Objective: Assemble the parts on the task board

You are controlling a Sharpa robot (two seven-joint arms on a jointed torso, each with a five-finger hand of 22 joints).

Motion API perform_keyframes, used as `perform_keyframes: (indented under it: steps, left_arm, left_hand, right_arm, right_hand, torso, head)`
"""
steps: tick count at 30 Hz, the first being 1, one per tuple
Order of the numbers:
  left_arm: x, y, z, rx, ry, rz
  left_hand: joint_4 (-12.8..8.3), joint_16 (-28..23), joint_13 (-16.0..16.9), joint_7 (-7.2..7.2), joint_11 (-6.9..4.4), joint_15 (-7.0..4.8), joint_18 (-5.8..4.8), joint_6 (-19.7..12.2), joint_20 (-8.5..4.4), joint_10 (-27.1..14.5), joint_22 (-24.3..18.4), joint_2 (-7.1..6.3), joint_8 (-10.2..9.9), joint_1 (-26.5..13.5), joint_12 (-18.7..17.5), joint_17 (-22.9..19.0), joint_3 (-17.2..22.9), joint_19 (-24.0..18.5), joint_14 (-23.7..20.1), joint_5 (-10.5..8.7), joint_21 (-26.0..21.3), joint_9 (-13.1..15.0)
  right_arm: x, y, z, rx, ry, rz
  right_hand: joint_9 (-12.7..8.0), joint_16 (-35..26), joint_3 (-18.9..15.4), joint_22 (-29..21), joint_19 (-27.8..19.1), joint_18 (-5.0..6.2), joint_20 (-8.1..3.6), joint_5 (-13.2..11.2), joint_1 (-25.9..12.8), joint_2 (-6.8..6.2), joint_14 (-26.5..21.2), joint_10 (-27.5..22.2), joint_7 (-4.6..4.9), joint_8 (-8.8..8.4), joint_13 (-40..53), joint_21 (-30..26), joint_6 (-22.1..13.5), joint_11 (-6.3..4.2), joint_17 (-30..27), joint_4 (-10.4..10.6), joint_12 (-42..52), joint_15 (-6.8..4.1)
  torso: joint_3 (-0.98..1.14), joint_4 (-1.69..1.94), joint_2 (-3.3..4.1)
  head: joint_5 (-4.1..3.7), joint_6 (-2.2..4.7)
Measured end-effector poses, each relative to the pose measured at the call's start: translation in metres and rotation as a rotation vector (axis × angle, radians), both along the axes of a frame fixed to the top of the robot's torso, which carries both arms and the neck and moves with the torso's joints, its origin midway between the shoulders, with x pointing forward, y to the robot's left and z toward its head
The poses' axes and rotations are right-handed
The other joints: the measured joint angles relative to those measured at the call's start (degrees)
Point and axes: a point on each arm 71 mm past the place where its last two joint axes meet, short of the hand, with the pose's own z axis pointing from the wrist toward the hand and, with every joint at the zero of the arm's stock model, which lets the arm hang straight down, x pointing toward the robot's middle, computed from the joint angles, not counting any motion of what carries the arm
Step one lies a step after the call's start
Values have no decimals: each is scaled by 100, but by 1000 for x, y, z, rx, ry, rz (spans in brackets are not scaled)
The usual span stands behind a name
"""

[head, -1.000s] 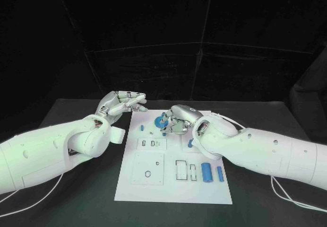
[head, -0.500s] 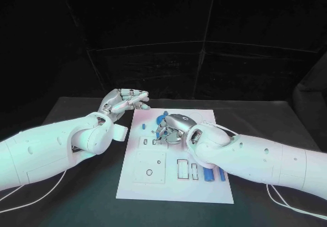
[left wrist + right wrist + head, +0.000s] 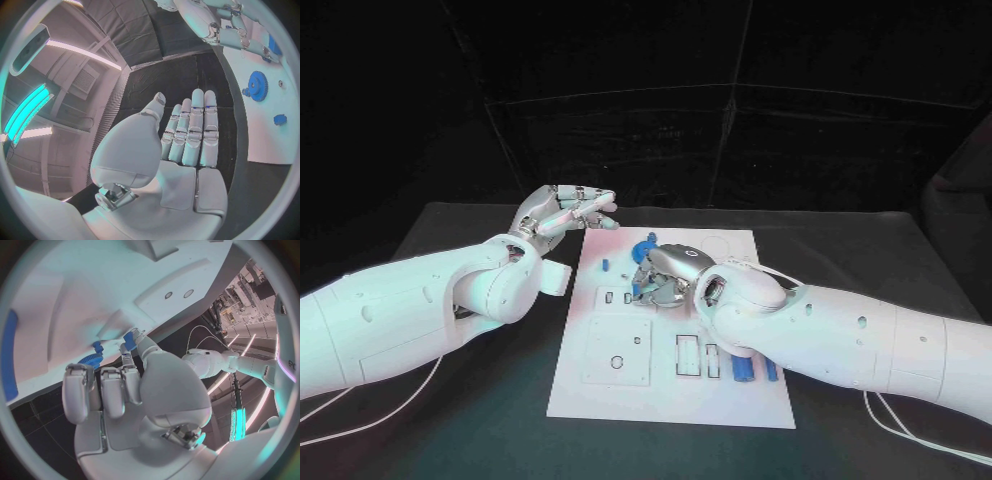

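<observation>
The white task board [image 3: 610,392] lies in the middle of the table. A blue gear [image 3: 646,248] stands near its far end, with a small blue peg [image 3: 604,266] to its left. My right hand [image 3: 669,271] hovers low over the board just on the near side of the gear. In the right wrist view its thumb and a finger pinch a small blue part [image 3: 130,339] against the board [image 3: 94,280], beside the gear [image 3: 87,360]. My left hand [image 3: 568,211] is raised off the board's far left corner, its fingers [image 3: 194,132] straight and holding nothing.
Two blue cylinders [image 3: 741,368] lie side by side at the board's near right, next to rectangular slots [image 3: 687,355]. A raised square plate [image 3: 617,350] with holes sits near left. Black table surrounds the board.
My right hand has drawn back from over the gear to the board area just nearer me. The left hand has stayed raised in about the same place.
</observation>
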Motion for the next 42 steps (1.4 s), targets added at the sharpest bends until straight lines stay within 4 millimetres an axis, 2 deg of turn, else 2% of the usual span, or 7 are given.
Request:
perform_keyframes:
  steps: [18, 23, 30, 42]
  left_arm:
    - [0, 1, 0, 0, 0, 1]
    - [0, 1, 0, 0, 1, 1]
    - [1, 2, 0, 1, 1, 3]
    - [1, 2, 0, 1, 1, 4]
  left_hand:
    - [0, 0, -1, 0, 0, 0, 0, 0, 0, 0, 1, 0, 0, 0, 0, -1, 0, 0, 0, 0, 0, 0]
    - [0, 0, -1, 0, 0, 0, 0, 0, 0, 0, 1, 0, 0, 0, 0, -1, 0, 0, 0, 0, 0, 0]
    - [0, 0, -1, 0, 0, 0, 0, 0, 0, 0, 1, 0, 0, 0, 0, -1, 0, 0, 0, 0, 0, 0]
    - [0, 0, -2, 0, 0, 0, 0, 0, 0, 0, 2, 0, 0, 0, 0, -2, 0, 0, 0, 0, -21, 0]
  right_arm:
    - [-1, 1, -2, -44, 7, 10]
    - [-1, 1, -2, -54, 6, 12]
    - [-1, 0, -3, -71, 9, 12]
    - [-2, 1, -3, -79, 2, 10]
  right_hand:
    - [-8, 0, 0, -1, 0, 0, 0, 15, -82, -83, 0, 0, -23, -34, 0, 0, 18, 0, -1, 0, -35, 0]
    - [-16, -21, -18, -1, 0, 0, 0, 19, -220, -221, 0, 0, -94, -35, 0, 0, 86, 0, -1, 66, -92, 0]
    - [-46, -21, -35, -2, 0, 0, 0, 68, -348, -347, 21, 0, -7, -124, 0, 0, -95, 43, -1, 79, -189, 21]
    - [-39, -21, -35, -2, -22, 0, 22, 68, -383, -383, 0, -20, 18, -167, 0, 0, -192, 63, -2, 79, -218, 43]
  torso:
    - [-1, 0, -2]
    - [-2, 0, -2]
    - [-2, 0, -2]
    - [-2, 0, -3]
  head:
    - [5, -25]
    - [6, -34]
    - [4, -31]
    - [5, -38]
